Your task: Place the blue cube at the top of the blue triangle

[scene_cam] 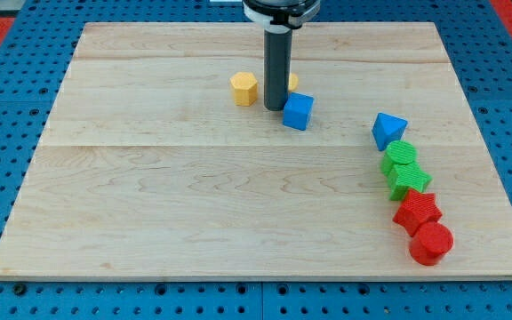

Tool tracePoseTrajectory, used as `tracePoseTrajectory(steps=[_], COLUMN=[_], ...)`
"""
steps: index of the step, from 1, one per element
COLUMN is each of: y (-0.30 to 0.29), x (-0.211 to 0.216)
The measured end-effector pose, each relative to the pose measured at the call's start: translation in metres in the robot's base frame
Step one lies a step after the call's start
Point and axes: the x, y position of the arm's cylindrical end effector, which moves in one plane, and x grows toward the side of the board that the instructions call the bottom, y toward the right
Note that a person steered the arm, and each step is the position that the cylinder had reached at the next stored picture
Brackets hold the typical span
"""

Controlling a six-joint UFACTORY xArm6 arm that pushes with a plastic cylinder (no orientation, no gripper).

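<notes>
The blue cube [298, 111] sits on the wooden board above the middle. My tip [275, 107] stands right beside the cube's left side, touching or nearly touching it. The blue triangle [388, 130] lies to the right of the cube and a little lower, at the upper end of a chain of blocks. A gap of bare wood separates the cube from the triangle.
A yellow hexagon block [244, 89] sits left of my tip. Another yellow block [292, 82] is mostly hidden behind the rod. Below the triangle run two green blocks [399, 156] [409, 180], a red star [416, 212] and a red cylinder [430, 243]. The board's right edge [496, 151] is close.
</notes>
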Motion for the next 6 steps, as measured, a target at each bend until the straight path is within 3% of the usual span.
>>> tracePoseTrajectory(steps=[1, 2, 3, 6], y=[0.017, -0.023, -0.018, 0.078], x=[0.0, 0.008, 0.044, 0.007])
